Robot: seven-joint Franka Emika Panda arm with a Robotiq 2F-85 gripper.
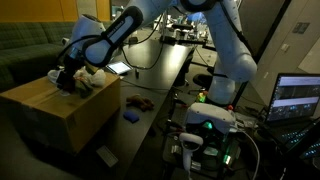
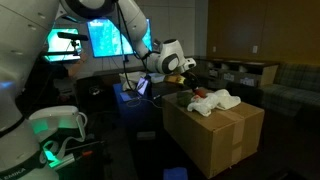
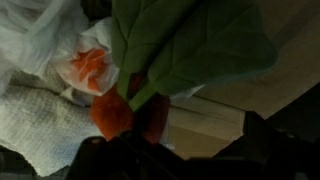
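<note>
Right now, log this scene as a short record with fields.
gripper: gripper open, low over the box top
nearest thing: toy vegetable, green leaves, orange-red body, just ahead of the fingers
beside it: white cloth, crumpled, touching the toy
support: cardboard box, with toy and cloth lying on top
grip: nothing clamped
</note>
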